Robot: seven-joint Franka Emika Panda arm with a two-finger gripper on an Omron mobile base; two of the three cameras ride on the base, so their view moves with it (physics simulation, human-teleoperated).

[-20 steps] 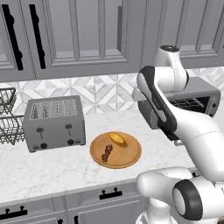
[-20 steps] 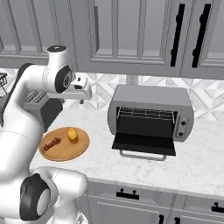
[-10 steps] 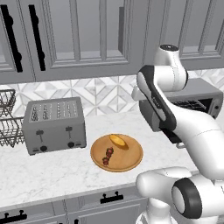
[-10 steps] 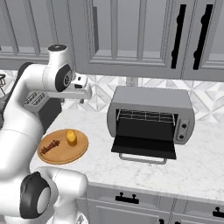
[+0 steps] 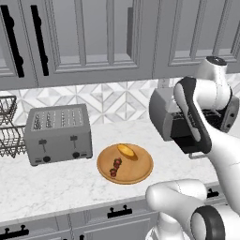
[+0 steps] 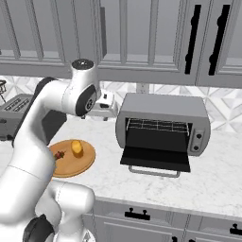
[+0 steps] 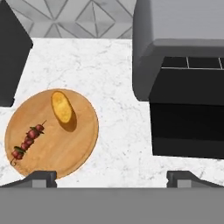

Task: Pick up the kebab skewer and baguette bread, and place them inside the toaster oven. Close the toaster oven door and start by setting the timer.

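Marble counter (image 6: 217,184): white arm bends at frame left, its gripper (image 7: 111,177) spread wide and empty above the round board (image 7: 52,148).

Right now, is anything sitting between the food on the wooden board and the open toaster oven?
Nothing visible does. The kebab skewer and baguette bread lie on the round wooden board, and bare marble counter separates it from the toaster oven, whose door hangs open. The end effector hovers open above.

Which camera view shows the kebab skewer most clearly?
The hand view: the kebab skewer lies unobstructed on the wooden board, seen from above. The left base view shows it small; in the right base view the arm partly hides it.
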